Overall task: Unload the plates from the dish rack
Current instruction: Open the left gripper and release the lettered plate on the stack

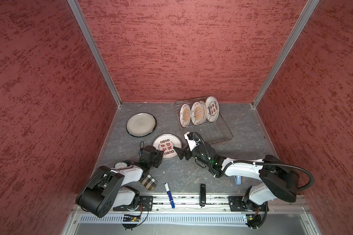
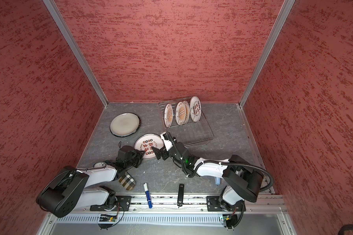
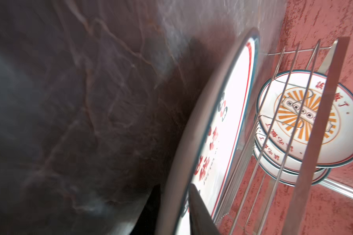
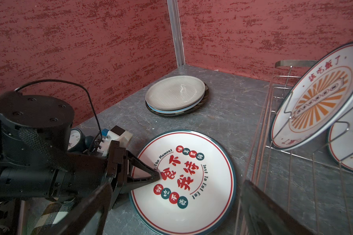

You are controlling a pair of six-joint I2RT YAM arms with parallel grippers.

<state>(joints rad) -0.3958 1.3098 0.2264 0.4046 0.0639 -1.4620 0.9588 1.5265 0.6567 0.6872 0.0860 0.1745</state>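
Grey stone tabletop (image 1: pixel 192 175), red walls (image 1: pixel 171 50); right claw (image 1: pixel 180 141) wide, left claw (image 1: pixel 162 152) unclear

A lone plate (image 1: pixel 167 145) lies flat on the table (image 1: pixel 192 175) between the two grippers. Its near rim sits between the fingers of the left gripper (image 1: pixel 163 151), and the right gripper (image 1: pixel 177 153) stands at its opposite edge. Behind the left gripper, toward the rear wall, rests a stack of plates (image 1: pixel 141 124). Behind and to the right of the right gripper stands the dish rack (image 1: pixel 218 132), with four upright plates (image 1: pixel 198 113) at its far end. A clock (image 1: pixel 121 164) sits nearer the arm bases than the left gripper, partly hidden by that arm. A marker (image 1: pixel 169 195) lies at the table's front edge, between the two arms.
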